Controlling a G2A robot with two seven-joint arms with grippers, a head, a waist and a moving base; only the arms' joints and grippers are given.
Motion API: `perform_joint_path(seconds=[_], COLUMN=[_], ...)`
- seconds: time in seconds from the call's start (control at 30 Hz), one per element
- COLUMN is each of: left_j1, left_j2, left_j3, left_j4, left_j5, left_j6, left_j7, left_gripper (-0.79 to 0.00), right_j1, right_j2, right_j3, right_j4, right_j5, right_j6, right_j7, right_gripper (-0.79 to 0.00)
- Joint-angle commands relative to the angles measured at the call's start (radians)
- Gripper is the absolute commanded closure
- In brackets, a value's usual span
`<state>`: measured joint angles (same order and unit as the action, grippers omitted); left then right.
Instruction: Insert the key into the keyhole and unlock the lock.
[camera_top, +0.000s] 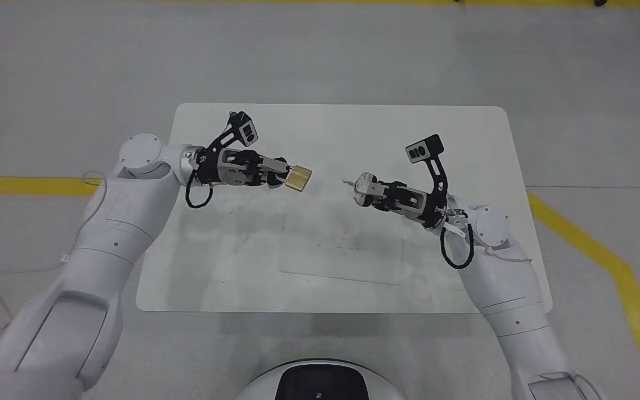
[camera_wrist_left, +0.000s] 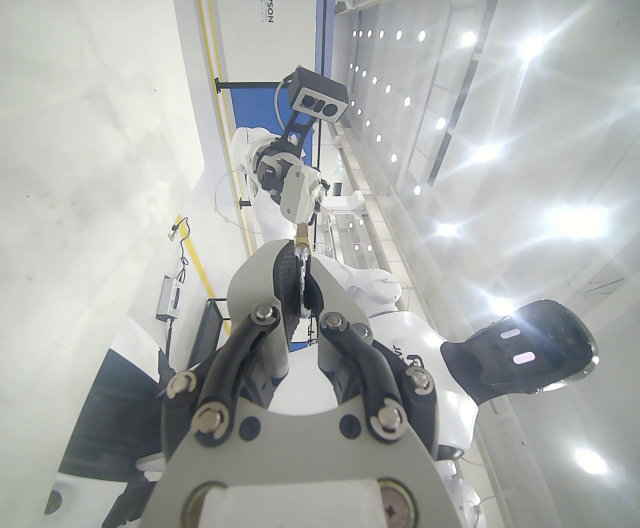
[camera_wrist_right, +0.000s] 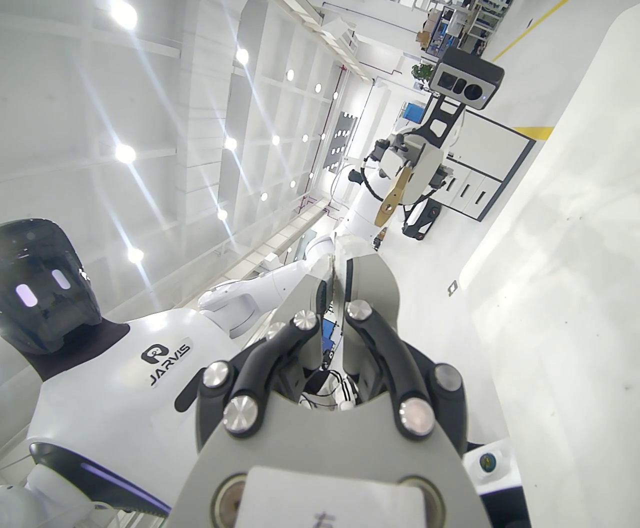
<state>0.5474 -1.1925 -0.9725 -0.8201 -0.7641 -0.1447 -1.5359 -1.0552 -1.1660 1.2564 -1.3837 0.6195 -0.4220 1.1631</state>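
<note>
Two small metal pieces, both held off the table (camera_top: 240, 270). Nearest, low centre of the right wrist view: right gripper (camera_wrist_right: 336, 280) pinched fully down on the key (camera_wrist_right: 332, 262), thin blade edge-on, only a sliver showing. Probably light, stiff, slick; liable to pivot unless gripped flat across the bow. Farther, upper right of centre: padlock (camera_wrist_right: 391, 199), brass block, dark keyhole (camera_wrist_right: 387, 205) on the facing end, carried by the left gripper (camera_wrist_right: 417, 162), closed tight on the shackle end. Likely dense, rigid, hard to mar; shackle or flat sides the sound hold. Well apart from the key, mid-frame in the top view.
</note>
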Motion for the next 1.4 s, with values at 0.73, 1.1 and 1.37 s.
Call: perform_joint_path(seconds=[0.73, 1.1, 1.37], left_j1=[0.301, 0.366, 0.361], left_j2=[0.041, 0.048, 0.049], left_j3=[-0.183, -0.208, -0.204], left_j4=[-0.458, -0.559, -0.556], left_j5=[0.22, 0.339, 0.42], left_j6=[-0.359, -0.409, -0.401], left_j7=[0.585, 0.645, 0.664], left_gripper=[0.0, 0.0, 0.0], right_j1=[0.068, 0.138, 0.165], right_j2=[-0.079, -0.128, -0.155], right_j3=[-0.161, -0.243, -0.271], right_j4=[0.101, 0.201, 0.237], right_j5=[0.202, 0.299, 0.331], right_j6=[0.072, 0.025, 0.017], right_j7=[-0.411, -0.377, -0.354], right_gripper=[0.0, 0.0, 0.0])
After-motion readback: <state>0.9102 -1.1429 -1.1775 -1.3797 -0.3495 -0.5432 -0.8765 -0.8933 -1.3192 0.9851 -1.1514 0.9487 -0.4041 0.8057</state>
